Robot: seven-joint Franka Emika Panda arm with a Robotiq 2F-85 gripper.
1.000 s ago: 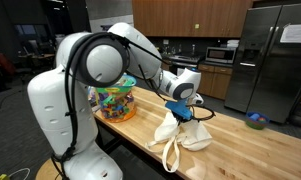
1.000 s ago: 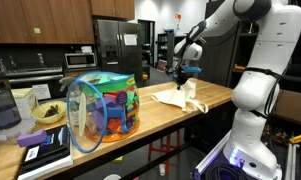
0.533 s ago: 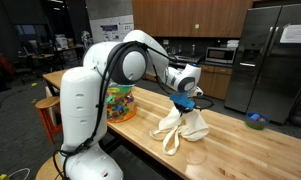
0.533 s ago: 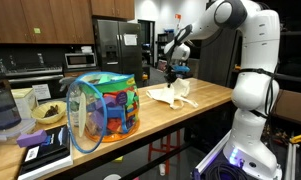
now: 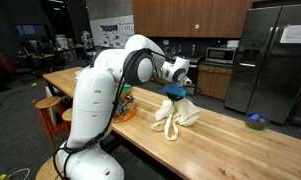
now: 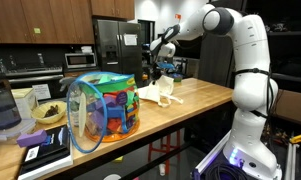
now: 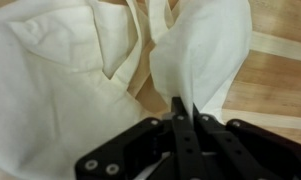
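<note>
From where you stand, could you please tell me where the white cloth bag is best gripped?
I would pinch a raised fold of the white cloth bag from above: it lies limp on the wooden table, so only bunched fabric gives the fingers something to close on.

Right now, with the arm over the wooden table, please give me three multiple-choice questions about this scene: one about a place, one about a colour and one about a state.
1. Where does the cloth bag lie?
A) on the wooden table
B) on the floor
C) on a shelf

2. What colour is the cloth bag?
A) red
B) cream white
C) black

3. How is the claw?
A) wide open
B) out of view
C) shut on the cloth bag

Answers:
1 A: both exterior views show it spread on the wooden table.
2 B: it looks pale in every view.
3 C: the wrist view shows the claw closed and pinching the fabric.
</note>
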